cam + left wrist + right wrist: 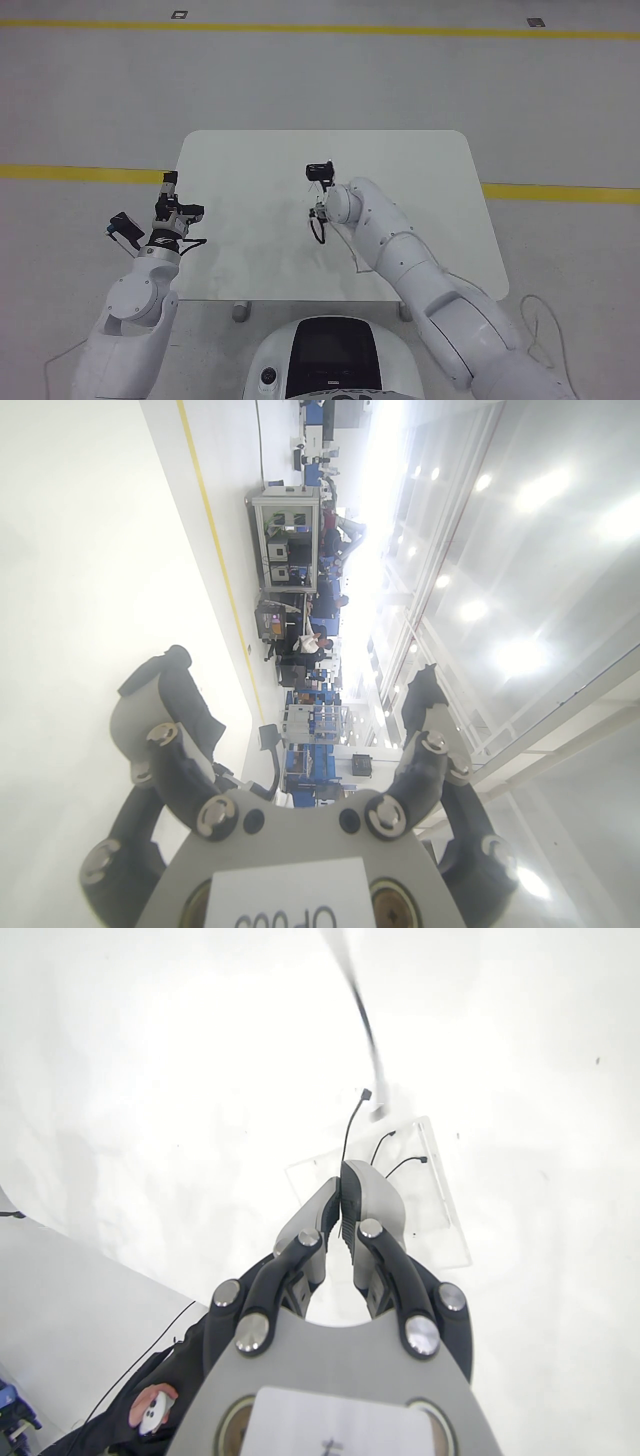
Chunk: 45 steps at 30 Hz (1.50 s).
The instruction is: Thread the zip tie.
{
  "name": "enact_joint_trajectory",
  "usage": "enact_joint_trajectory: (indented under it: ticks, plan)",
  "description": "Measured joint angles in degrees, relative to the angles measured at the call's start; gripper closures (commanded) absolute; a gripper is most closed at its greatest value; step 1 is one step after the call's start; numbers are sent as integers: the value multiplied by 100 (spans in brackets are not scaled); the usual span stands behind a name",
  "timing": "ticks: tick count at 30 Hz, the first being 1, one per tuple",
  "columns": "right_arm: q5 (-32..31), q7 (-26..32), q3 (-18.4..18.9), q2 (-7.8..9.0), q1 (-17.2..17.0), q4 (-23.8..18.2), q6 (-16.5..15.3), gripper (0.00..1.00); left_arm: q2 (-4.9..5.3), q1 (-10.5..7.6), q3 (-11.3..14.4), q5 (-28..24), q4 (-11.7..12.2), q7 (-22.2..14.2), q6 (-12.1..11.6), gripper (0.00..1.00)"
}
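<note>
My right gripper (pixel 341 1178) is shut on a thin black zip tie (pixel 352 1120). The tie's strap rises from between the fingertips, and its small square head hangs free above a clear tray (pixel 450 1228). Two more black zip ties (pixel 407 1163) lie in that tray. In the top view the right gripper (pixel 320 175) hangs over the middle of the white table (pixel 420 160). My left gripper (pixel 297 670) is open with nothing between its fingers. It sits at the table's left edge (pixel 178 208), turned sideways toward the room.
A blurred dark strip (pixel 367 1028) runs down toward the tray's far corner in the right wrist view. The tabletop around both grippers is plain white. Yellow floor lines (pixel 60 172) run past the table's sides.
</note>
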Motion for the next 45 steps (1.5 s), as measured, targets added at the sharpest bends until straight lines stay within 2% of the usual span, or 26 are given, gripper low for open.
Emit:
enact_joint_trajectory:
  ticks: [2,6,14,17,26,38,45]
  plan:
    - [-118,217,114,101,-254,-482,-24,100,0,0,0,0,0,0,0,0]
    - [-276,608,290,246,-650,-1189,-79,100,0,0,0,0,0,0,0,0]
    - [-256,765,438,365,-964,-1746,-187,100,0,0,0,0,0,0,0,0]
    - [-152,721,508,397,-1017,-1829,-315,100,0,0,0,0,0,0,0,0]
    - [-92,613,537,405,-1074,-1845,-348,100,0,0,0,0,0,0,0,0]
    - [1602,361,1311,593,-1556,-2175,-1376,100,0,0,0,0,0,0,0,0]
    - [2509,248,1472,644,-1591,-2006,-1663,100,0,0,0,0,0,0,0,0]
